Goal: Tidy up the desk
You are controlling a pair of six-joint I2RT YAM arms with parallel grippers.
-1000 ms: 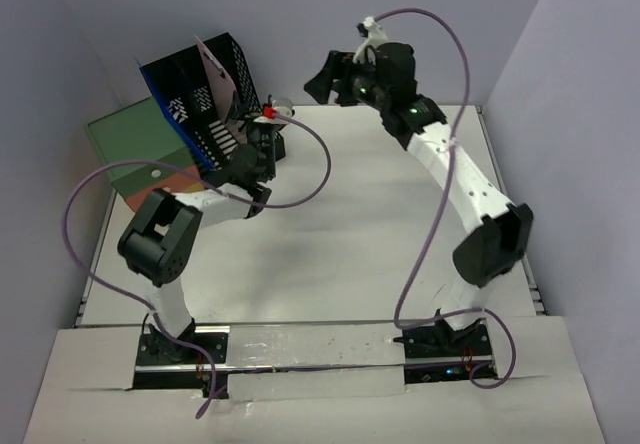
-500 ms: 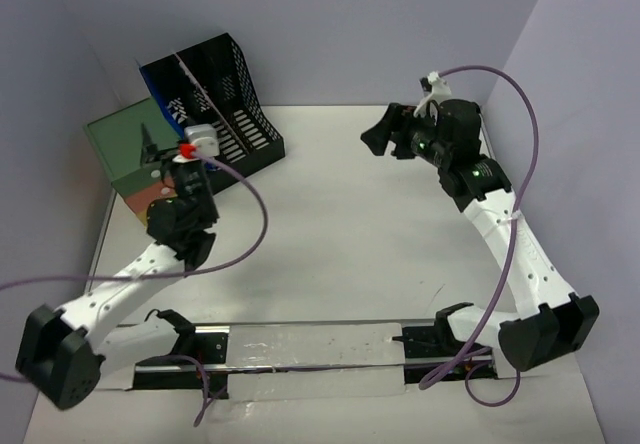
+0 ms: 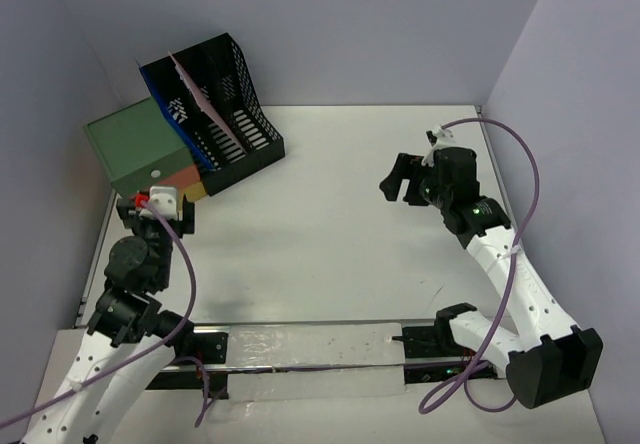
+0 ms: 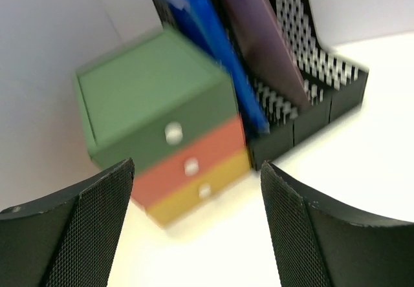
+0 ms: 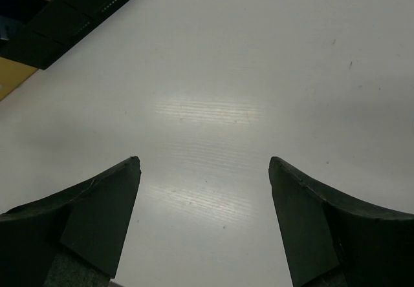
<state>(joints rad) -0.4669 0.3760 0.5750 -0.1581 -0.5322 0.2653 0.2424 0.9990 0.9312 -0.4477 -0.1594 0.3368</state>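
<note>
A: Where's the file rack [image 3: 245, 99]?
B: On the desk [image 3: 340, 224], 10 o'clock corner. The folders [image 3: 203, 97] stand inside it.
A: And the drawer unit [image 3: 130, 144]?
B: At the rack's 8 o'clock, just beside it.

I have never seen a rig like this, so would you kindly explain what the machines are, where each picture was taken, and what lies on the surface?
Two white robot arms, left and right, are bolted at the near edge of a large white flat desk. One picture looks down from above and behind; the other two come from wrist cameras, showing each arm's dark fingers. The left gripper and right gripper are open, holding nothing. Far left stand a green three-drawer box and a black mesh file rack holding folders.
</note>
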